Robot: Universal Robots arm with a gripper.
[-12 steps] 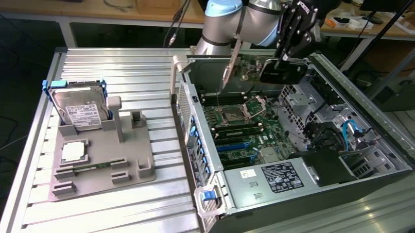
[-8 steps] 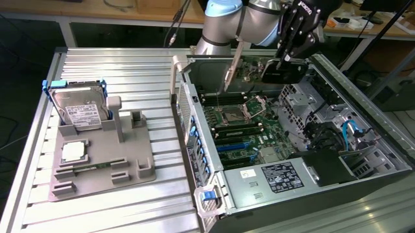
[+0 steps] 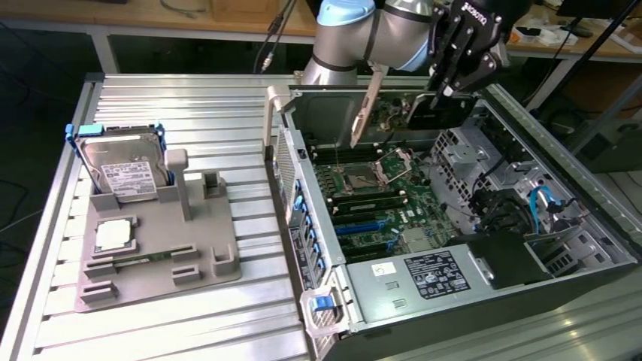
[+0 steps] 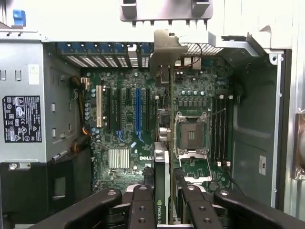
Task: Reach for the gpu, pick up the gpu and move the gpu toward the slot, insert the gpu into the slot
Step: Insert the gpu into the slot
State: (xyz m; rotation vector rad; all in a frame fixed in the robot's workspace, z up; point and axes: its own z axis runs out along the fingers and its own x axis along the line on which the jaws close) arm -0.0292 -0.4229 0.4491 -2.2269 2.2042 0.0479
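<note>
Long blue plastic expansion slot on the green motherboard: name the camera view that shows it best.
The wrist view: it looks straight onto the long blue plastic expansion slot, showing its full length uncovered. The exterior view shows the slot slanted and foreshortened.

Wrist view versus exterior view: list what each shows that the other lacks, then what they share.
Wrist view: the NVIDIA logo on the gpu edge, and a white slot. Exterior view: the hard drive and CPU chip on a grey fixture, plus the arm. Shared: the gripper clamped on the gpu over the open case, the blue slot, the CPU socket.
</note>
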